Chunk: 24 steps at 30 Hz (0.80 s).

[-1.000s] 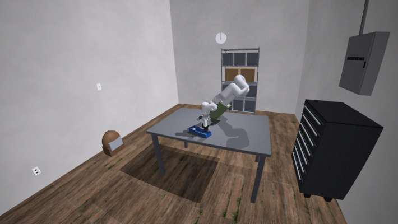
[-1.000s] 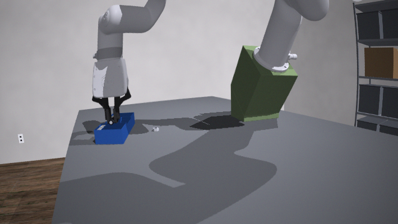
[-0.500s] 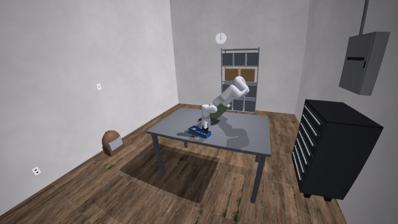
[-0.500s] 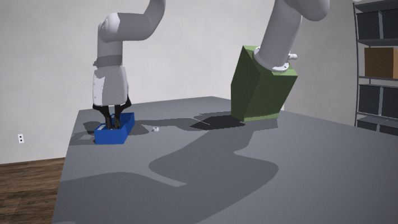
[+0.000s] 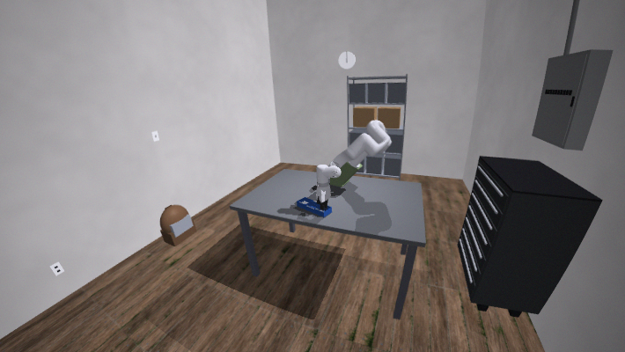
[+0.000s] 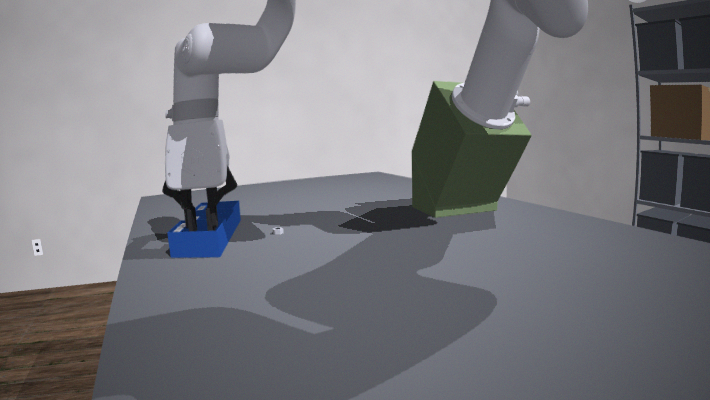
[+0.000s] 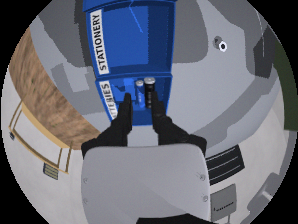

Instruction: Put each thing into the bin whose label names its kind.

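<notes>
Tool (image 7: 140,99) fingers slightly parted, holding nothing, inside the blue bin (image 7: 154,36)

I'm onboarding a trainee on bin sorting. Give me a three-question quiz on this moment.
1. True or false: the end effector reaches down into the blue bin with its fingers parted.
2. The small white object lies: A) inside the bin; B) on the table, apart from the bin; C) on the floor.
3. Fill in: in the wrist view, the fully readable bin label says ____.

Key: 1 true; 2 B; 3 STATIONERY.
</notes>
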Tool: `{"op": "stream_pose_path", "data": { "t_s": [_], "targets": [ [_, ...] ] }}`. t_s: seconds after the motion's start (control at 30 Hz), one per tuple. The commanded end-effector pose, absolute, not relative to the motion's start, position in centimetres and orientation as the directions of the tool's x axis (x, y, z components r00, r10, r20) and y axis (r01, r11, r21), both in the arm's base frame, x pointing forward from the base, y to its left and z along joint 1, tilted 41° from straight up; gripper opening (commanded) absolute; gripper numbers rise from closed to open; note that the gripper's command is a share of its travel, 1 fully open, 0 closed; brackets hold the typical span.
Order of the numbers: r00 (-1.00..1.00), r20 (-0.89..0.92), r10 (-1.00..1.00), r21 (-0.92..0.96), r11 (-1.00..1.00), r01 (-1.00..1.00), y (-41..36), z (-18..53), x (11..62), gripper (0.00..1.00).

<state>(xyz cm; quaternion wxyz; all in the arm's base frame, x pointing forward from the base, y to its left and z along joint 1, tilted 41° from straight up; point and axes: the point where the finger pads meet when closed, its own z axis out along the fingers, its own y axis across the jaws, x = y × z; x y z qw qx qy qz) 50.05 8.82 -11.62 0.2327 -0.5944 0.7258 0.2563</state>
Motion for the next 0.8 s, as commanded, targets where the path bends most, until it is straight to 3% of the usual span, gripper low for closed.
{"op": "stream_pose_path", "data": {
  "t_s": [0.0, 0.77],
  "targets": [
    [-0.184, -0.643, -0.744, 0.093, 0.164, -0.982, 8.7, -11.5, 50.2, 0.28],
    [-0.184, -0.643, -0.744, 0.092, 0.164, -0.982, 7.9, -10.5, 50.1, 0.28]
  ]
}}
